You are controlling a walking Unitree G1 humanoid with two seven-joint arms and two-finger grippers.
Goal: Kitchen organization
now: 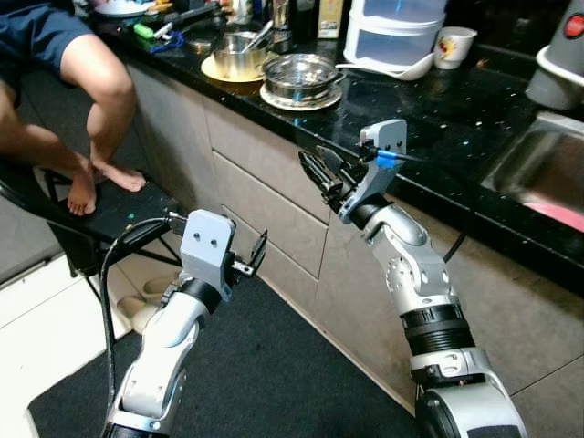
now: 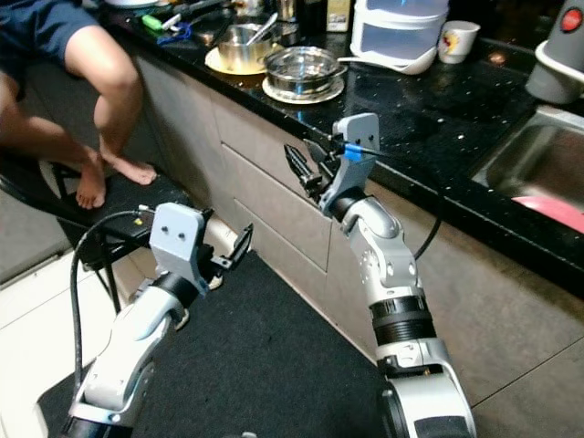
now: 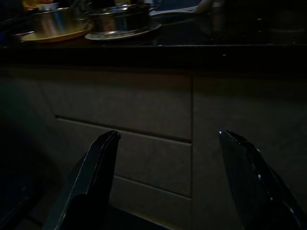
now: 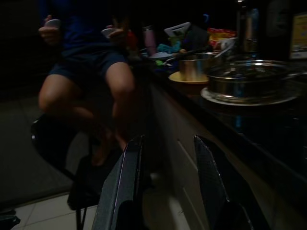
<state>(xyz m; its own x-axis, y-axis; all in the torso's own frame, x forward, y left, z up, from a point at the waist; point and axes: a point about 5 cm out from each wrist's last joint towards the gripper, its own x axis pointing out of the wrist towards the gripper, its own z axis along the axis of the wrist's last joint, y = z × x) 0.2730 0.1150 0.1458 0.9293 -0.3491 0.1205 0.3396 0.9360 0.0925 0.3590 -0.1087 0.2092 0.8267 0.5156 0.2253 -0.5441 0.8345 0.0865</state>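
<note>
1. You have nothing in hand yet: your right gripper [image 1: 321, 173] hangs at the edge of the black worktop [image 1: 429, 119], its fingers a little apart and pinching nothing.
2. Your left gripper [image 1: 254, 255] sits low before the cabinet drawers [image 1: 265, 205], fingers spread wide and empty.
3. The steel pot on its plate [image 1: 301, 78], the smaller pan on a yellow mat [image 1: 235, 55], the plastic container [image 1: 394, 32] and the mug [image 1: 453, 46] all stand untidied on the worktop, so the organizing looks barely begun.
4. Mind the person [image 1: 82, 82] seated with their feet on a chair just beside the worktop's end.
</note>
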